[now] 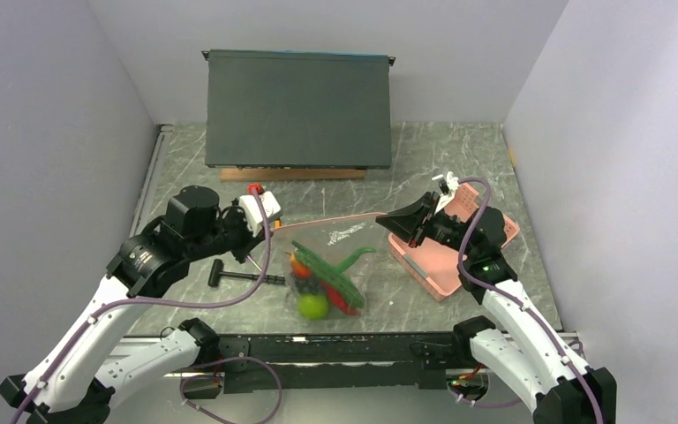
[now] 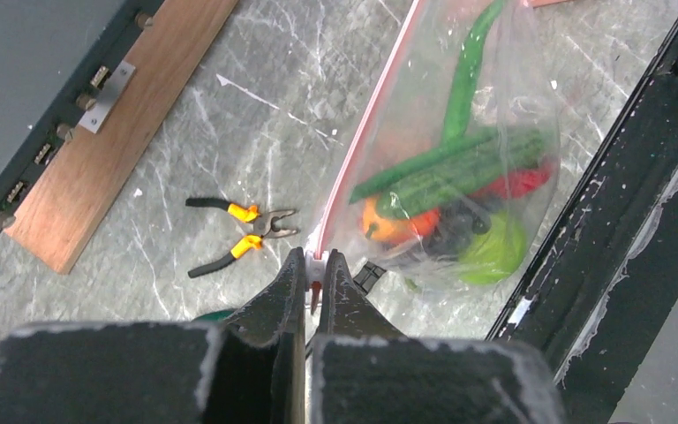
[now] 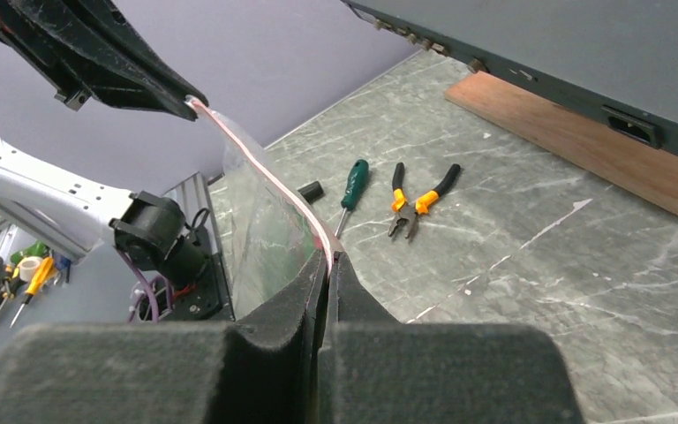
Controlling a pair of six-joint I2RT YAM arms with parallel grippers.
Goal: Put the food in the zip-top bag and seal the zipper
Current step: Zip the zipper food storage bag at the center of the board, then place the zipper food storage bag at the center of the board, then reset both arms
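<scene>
The zip-top bag (image 1: 335,243) hangs between my two grippers, its body sagging to the table. Inside lie the food pieces: a lime-green fruit (image 1: 312,306), a dark green cucumber (image 1: 331,274), a red chili (image 1: 342,302) and an orange piece (image 1: 300,265). The pink zipper (image 1: 327,221) runs taut from one gripper to the other. My left gripper (image 1: 272,227) is shut on the zipper's left end, on a white piece there (image 2: 316,265). My right gripper (image 1: 386,217) is shut on the zipper's right end (image 3: 329,258). The bag and food show in the left wrist view (image 2: 459,177).
A pink perforated basket (image 1: 455,261) lies under the right arm. A black-handled tool (image 1: 238,278) lies left of the bag. Orange-handled pliers (image 2: 245,228) and a green-handled screwdriver (image 3: 353,177) lie behind it. A dark box (image 1: 298,108) on a wooden plank (image 1: 291,174) stands at the back.
</scene>
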